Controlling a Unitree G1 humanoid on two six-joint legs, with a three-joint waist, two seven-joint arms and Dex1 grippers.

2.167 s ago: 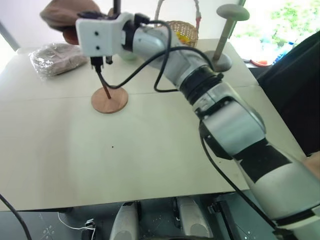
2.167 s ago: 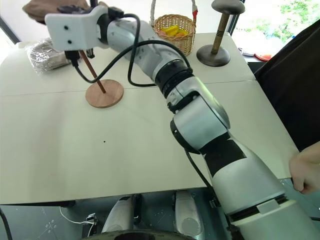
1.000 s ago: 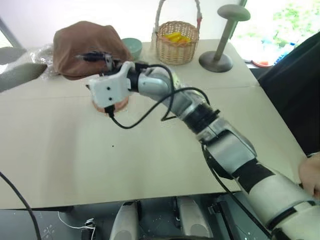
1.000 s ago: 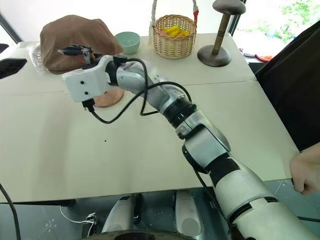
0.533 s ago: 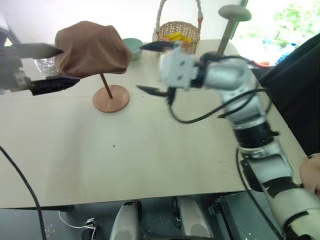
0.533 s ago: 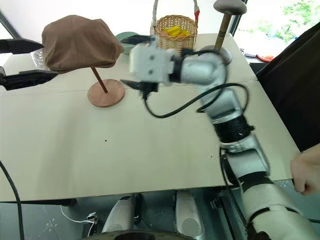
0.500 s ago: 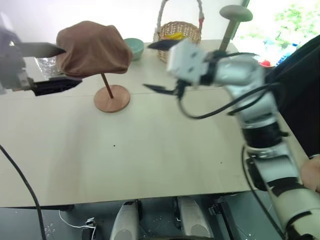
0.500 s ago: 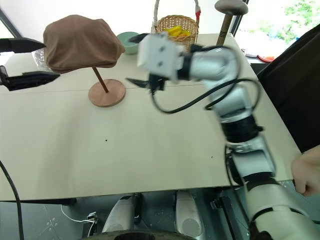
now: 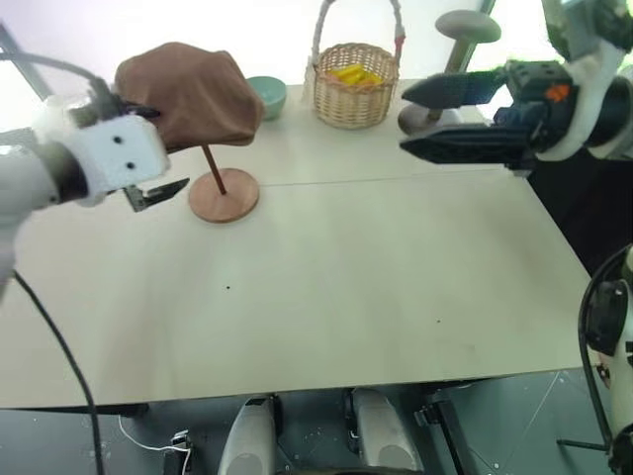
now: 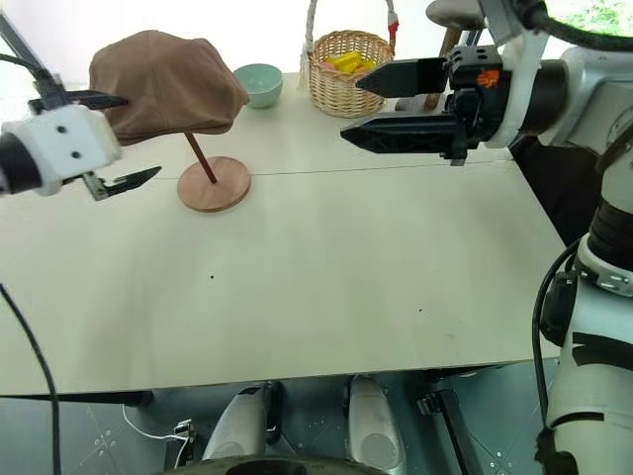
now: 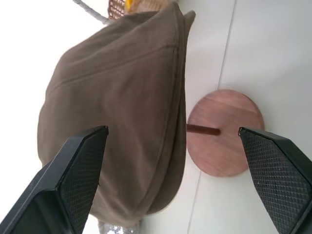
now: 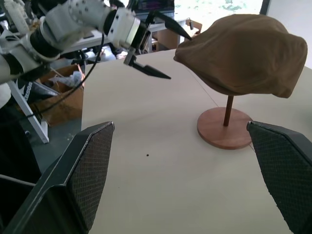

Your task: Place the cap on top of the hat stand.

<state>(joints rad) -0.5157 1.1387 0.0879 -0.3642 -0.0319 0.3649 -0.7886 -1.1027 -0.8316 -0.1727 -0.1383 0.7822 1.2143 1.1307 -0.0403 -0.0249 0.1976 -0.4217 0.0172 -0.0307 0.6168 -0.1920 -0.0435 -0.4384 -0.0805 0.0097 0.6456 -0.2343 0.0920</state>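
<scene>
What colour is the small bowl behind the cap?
The bowl is pale mint green, seen best in the right eye view.

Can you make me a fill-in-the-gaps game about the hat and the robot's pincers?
1. The cap sits on top of the ____.
2. Both pincers, left and right, are ____ and hold nothing.
3. The basket has something ____ inside it.
4. The small bowl stands between the cap and the ____.

Missing words: stand; open; yellow; basket
</scene>
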